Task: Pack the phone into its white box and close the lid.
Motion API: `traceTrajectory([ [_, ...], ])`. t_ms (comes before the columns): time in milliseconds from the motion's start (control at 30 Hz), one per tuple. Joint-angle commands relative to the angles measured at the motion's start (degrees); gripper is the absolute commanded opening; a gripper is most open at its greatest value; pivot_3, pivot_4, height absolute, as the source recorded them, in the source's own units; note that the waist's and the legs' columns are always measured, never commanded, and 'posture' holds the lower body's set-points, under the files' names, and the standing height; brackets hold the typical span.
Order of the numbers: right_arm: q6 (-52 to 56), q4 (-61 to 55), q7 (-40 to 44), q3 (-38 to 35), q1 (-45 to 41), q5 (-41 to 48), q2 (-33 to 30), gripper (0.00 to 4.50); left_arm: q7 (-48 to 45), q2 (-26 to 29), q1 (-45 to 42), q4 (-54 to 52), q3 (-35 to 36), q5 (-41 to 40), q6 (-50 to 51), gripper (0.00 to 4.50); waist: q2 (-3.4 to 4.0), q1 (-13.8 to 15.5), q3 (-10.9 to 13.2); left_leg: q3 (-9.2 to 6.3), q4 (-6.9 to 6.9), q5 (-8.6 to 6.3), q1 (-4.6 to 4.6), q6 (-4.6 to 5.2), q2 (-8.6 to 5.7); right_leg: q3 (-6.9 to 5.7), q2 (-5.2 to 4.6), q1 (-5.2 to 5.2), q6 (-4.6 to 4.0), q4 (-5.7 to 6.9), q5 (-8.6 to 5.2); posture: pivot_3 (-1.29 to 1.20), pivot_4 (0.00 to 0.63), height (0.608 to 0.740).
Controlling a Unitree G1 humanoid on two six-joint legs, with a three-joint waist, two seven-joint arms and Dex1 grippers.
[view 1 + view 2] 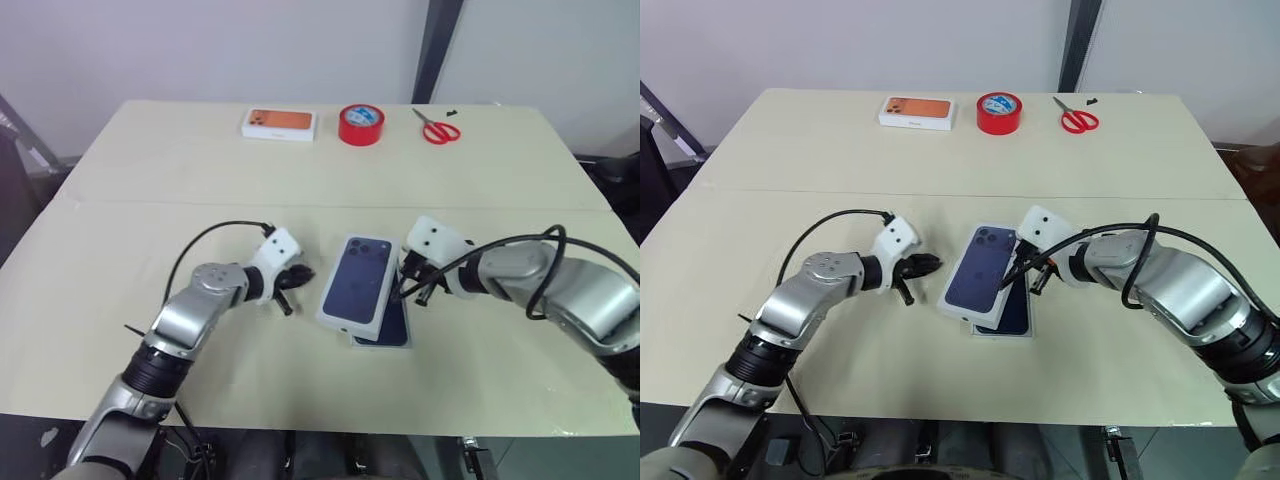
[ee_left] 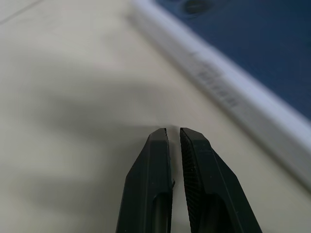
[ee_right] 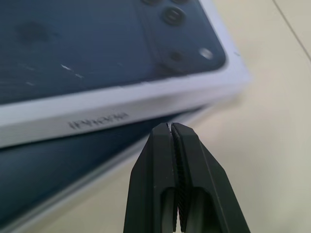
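The lid [image 1: 357, 280], white-sided with a navy phone picture on top, lies askew at the table's middle. From under its near right corner shows the phone [image 1: 393, 322], a dark navy slab inside the thin rim of the white box [image 3: 87, 180]. My left gripper [image 1: 295, 280] is shut and empty, its tips just off the lid's left long side [image 2: 228, 97]. My right gripper [image 1: 403, 292] is shut too, tips at the lid's right side wall [image 3: 97, 119] above the phone [image 3: 48, 170]. Whether they touch the wall I cannot tell.
Along the table's far edge lie a white box with an orange picture [image 1: 280, 123], a red tape roll [image 1: 361, 124] and red scissors [image 1: 436, 128]. Bare tabletop [image 1: 150, 190] lies between them and the lid.
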Motion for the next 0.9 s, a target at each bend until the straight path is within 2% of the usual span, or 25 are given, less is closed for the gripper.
traceTrajectory([
  [33, 0.0, -2.4, 2.4, -2.4, -0.2, -1.7, 0.9, 0.1, -1.9, -1.4, -1.2, -2.4, -0.1, -2.4, 1.8, 0.45, 0.0, -0.1, 0.0, 0.0, 0.0, 0.0, 0.01, 0.0, 0.0, 0.0, 0.0, 0.0, 0.0, 0.0, 0.0, 0.0, 0.15, 0.729],
  [500, 2.2, -6.8, 8.8, -6.6, 4.6, -3.9, -0.3, 0.1, -8.0, -0.8, -0.6, -8.3, -1.8, -6.1, 4.4, 0.45, 0.0, 0.0, 0.0, -0.01, 0.0, 0.0, 0.01, 0.0, 0.0, 0.0, -0.01, 0.01, 0.0, 0.01, 0.0, 0.0, 0.15, 0.729],
  [900, 4.6, -9.9, 10.7, -7.6, 7.5, -5.1, -0.8, 0.1, -7.2, -1.9, -1.3, -6.6, -2.9, -4.6, 3.1, 0.45, 0.0, 0.0, 0.0, -0.01, 0.02, 0.0, 0.03, 0.0, -0.01, 0.0, 0.0, 0.03, 0.0, 0.02, 0.0, 0.0, 0.15, 0.729],
])
